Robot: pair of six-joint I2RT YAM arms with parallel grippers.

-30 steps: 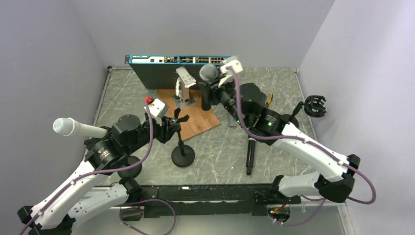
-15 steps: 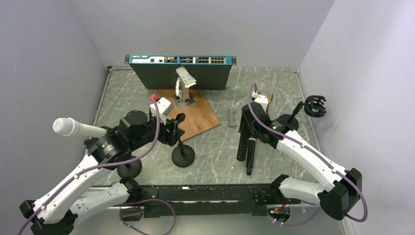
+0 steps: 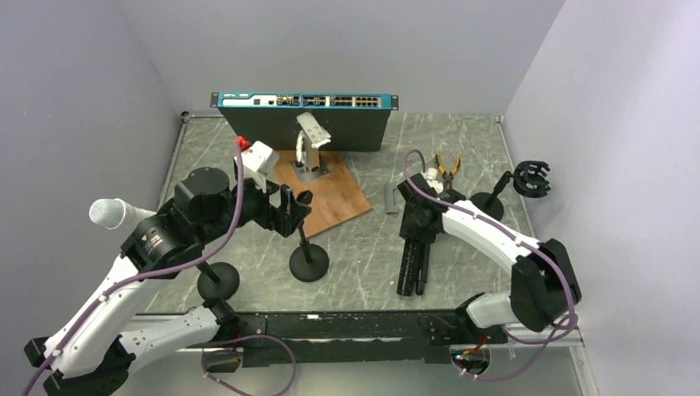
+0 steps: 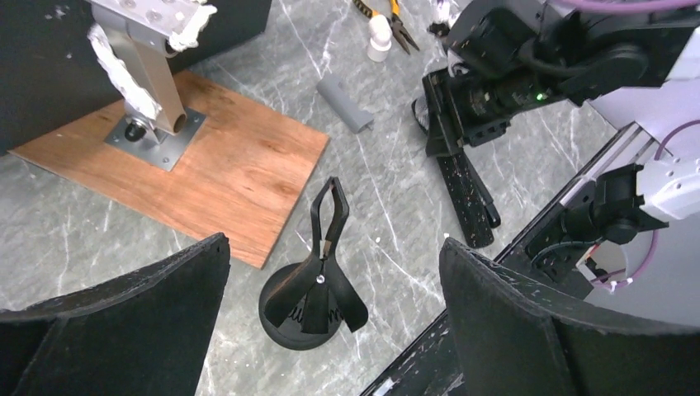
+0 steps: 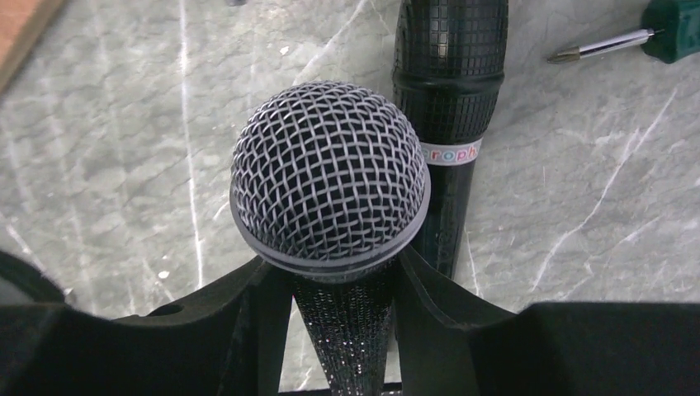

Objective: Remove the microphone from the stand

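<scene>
Stand [image 3: 309, 264], frame centre: clip empty. Microphone [image 5: 330, 177]: clamped in right end effector [image 5: 338, 276], close to table [image 3: 363, 256]; release judged outstanding. Left end effector [image 4: 330, 252]: spread wide, empty.

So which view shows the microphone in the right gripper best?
Right wrist: the microphone fills the frame, mesh head facing the camera, neck clamped between the jaws. Top external shows only its dark handle sticking out past the right gripper; left wrist shows the same handle, small.

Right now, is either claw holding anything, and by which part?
The right gripper grips a microphone just below its mesh head; the left gripper is open, empty.
</scene>
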